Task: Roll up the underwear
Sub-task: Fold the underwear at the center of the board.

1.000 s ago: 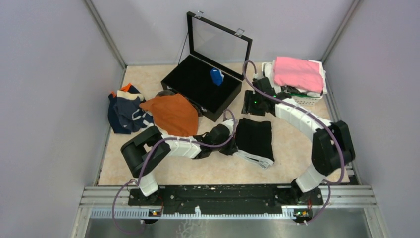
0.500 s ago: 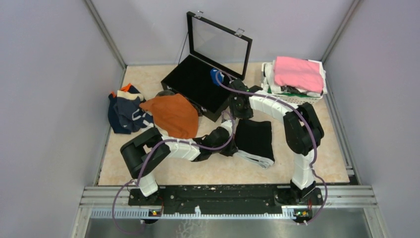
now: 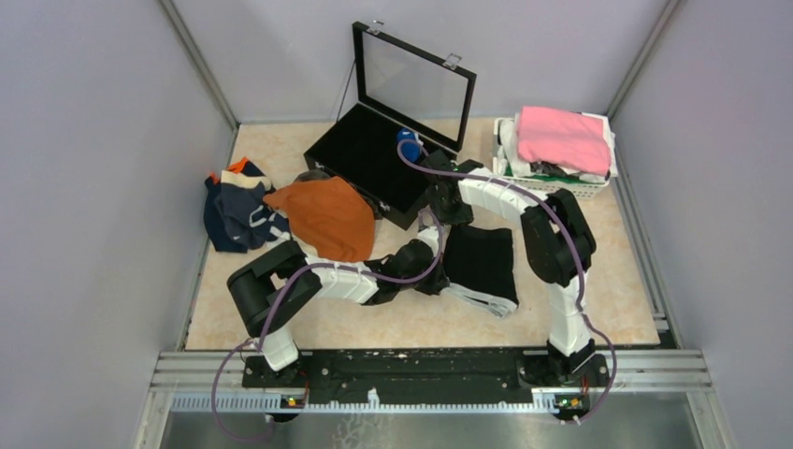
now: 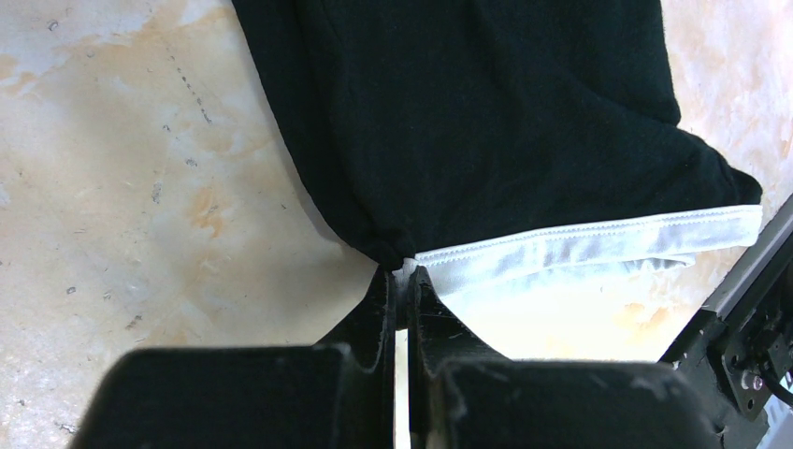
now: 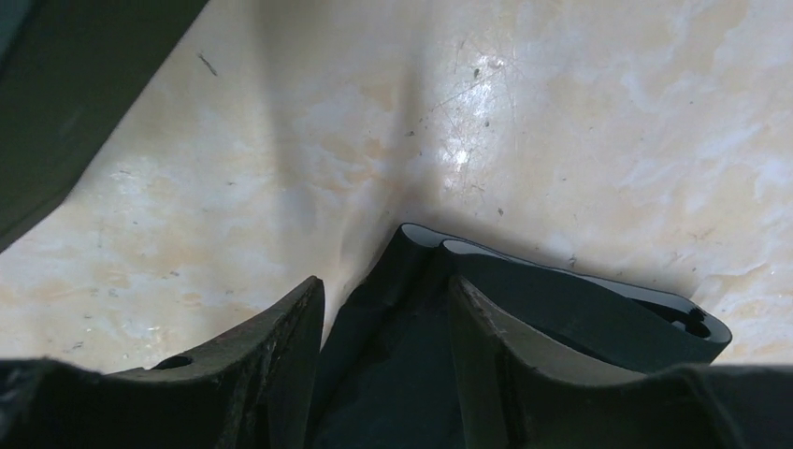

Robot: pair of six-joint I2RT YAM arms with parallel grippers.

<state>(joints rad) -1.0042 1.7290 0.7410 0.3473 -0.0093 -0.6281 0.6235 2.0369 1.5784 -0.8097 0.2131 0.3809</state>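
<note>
The black briefs (image 3: 482,262) lie flat on the worktop (image 3: 608,290) just right of centre in the overhead view, with the white waistband (image 4: 598,238) along their lower edge, toward the arm bases. My left pincer (image 4: 400,281) is clamped tight on the lower-left corner, right where waistband meets black cloth. I judge that grip is there to anchor the garment while the far end gets worked.

My right pincer (image 5: 383,309) sits at the upper-left corner, jaws partway apart and straddling the layered cloth edge, with nothing pinched as far as its wrist view shows.

Room is tight on that side. The open black case (image 3: 374,164), with a blue roll (image 3: 409,145) inside, stands just above and left of the right pincer. The orange briefs (image 3: 327,215) lie near the left arm. To the right of the black briefs the worktop shows bare, and the basket (image 3: 561,187) in the upper right is well apart. I'd roll or swing toward that side.
</note>
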